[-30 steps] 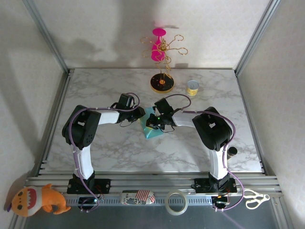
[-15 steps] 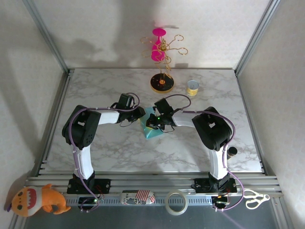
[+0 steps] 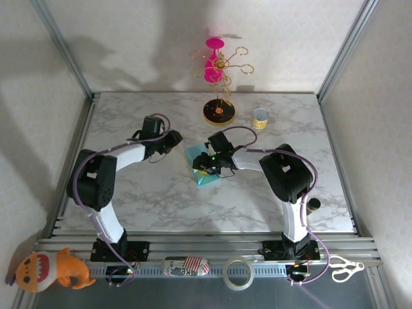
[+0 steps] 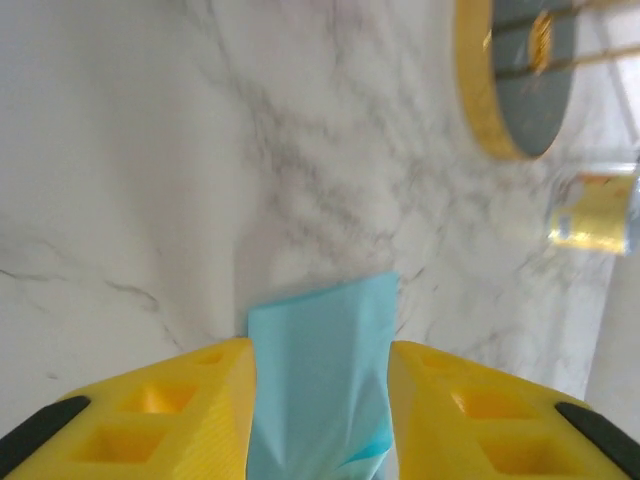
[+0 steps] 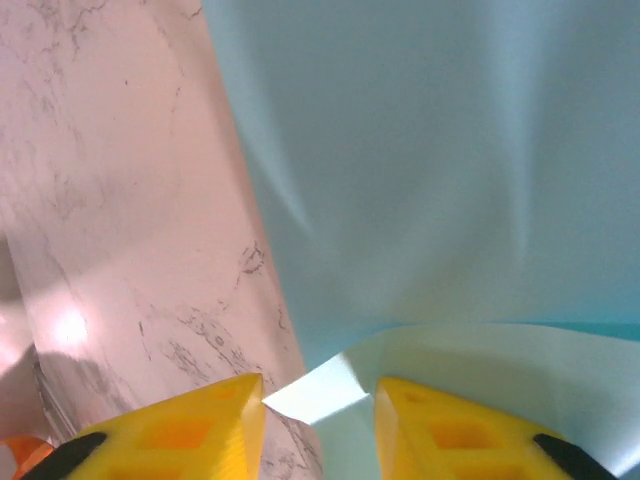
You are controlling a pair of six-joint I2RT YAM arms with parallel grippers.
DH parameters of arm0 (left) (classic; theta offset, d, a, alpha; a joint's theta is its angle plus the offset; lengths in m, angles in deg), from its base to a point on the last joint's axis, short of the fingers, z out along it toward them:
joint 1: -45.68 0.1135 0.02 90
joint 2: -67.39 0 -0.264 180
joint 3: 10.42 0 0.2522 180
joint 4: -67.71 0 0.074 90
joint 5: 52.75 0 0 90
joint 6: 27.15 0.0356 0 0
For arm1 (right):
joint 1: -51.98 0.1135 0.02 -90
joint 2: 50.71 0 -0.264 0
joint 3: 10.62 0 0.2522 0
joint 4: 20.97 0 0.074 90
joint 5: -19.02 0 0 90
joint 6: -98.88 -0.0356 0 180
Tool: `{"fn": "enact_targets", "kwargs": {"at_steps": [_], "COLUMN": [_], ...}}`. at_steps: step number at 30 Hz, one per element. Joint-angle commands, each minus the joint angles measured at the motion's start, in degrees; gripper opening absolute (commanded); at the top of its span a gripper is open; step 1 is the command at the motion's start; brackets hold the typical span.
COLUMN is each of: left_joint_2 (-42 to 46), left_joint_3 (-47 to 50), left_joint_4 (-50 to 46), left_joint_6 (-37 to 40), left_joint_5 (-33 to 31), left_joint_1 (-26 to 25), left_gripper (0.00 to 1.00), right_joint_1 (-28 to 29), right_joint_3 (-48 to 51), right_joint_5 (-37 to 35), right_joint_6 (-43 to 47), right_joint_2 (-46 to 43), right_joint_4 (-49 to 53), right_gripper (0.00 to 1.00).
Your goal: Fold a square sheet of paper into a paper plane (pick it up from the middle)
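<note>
The square sheet of paper is teal-blue and lies partly folded on the marble table, just in front of centre. My right gripper sits low over it. In the right wrist view its yellow fingers stand apart, a pale folded corner of the paper lies loose between the tips, and the gripper is open. My left gripper is off to the left of the sheet, apart from it. From the left wrist the paper shows ahead through the gap of the open gripper.
A black-and-yellow round stand base with a gold wire rack and a pink piece stands at the back, with a small gold can to its right; both show in the left wrist view, the base and the can. A plush toy, a tape roll and scissors lie on the front rail.
My left arm has swung back to the left, off the paper, and its jaws have widened. My right gripper, shut before, has opened and stays over the sheet.
</note>
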Motion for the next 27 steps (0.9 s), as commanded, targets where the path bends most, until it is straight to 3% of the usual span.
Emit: {"fn": "enact_targets", "kwargs": {"at_steps": [1,5,9,20,27], "left_joint_2": [4.3,7.3,8.7,6.2,2.2], "left_joint_3": [2.2,5.1,7.5,11.7,11.1], "left_joint_4": [-2.3,-1.3,-1.2,2.6,3.9], "left_joint_6": [-0.7,-1.3,-1.6,-6.1,-7.2], "left_joint_5": [-2.5,-1.2,-0.5,0.8,0.4], "left_joint_1": [0.9,0.5,-1.3,-11.3,-14.8], "left_gripper": [0.41,0.41,0.36,0.15,0.01], "right_joint_1": [0.3,0.2,0.2,0.1,0.0], "right_joint_3": [-0.3,0.6,0.6,1.6,1.8], "right_joint_5": [-1.2,-1.5,-1.9,-3.8,-3.8], "right_joint_6": [0.1,0.4,0.9,2.4,2.3], "right_joint_2": [1.2,0.6,0.9,1.3,1.1], "right_joint_4": [2.3,1.8,2.8,6.3,6.6], "right_gripper": [0.40,0.44,0.40,0.08,0.01]}}
